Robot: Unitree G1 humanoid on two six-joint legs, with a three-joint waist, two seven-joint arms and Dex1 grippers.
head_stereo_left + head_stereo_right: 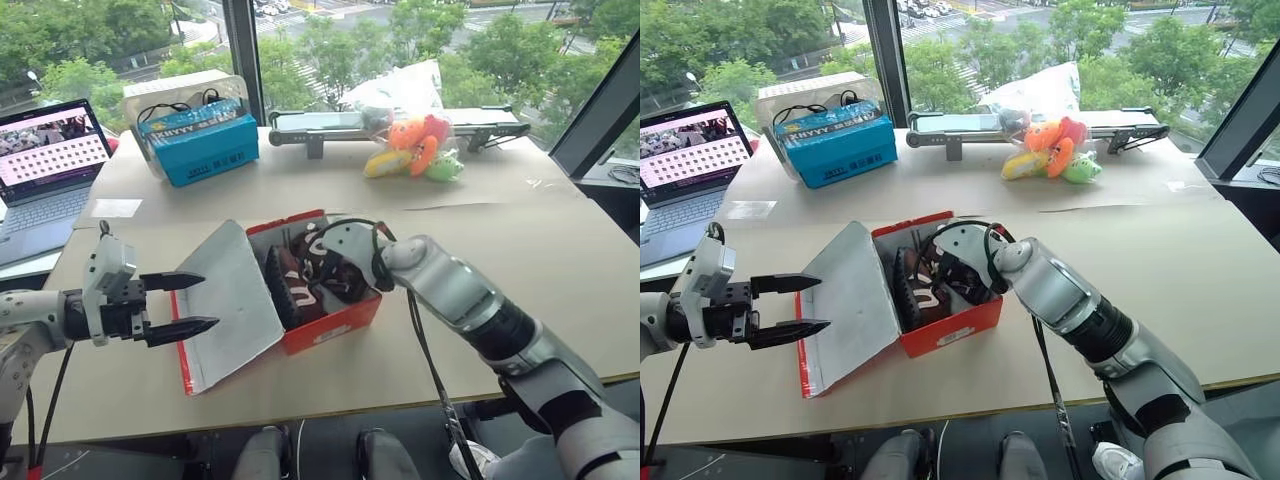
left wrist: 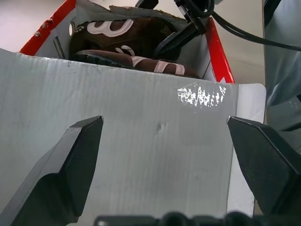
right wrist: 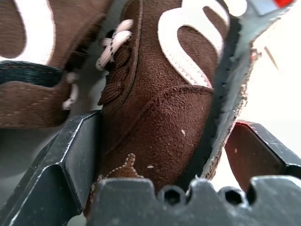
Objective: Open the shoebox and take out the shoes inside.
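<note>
Right tool [image 3: 160, 155] wide open inside shoebox [image 1: 335, 325], 1 brown shoe [image 3: 155, 113] between its fingers.

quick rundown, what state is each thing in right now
shoebox: open, lid folded back and sloping down to the table
shoes: both inside the box
left gripper: open, over the lid, holding nothing
right gripper: open, inside the box, fingers either side of one shoe and the box wall
laptop: open, screen lit
blue box: closed
plush toys: piled together in a clear bag
</note>
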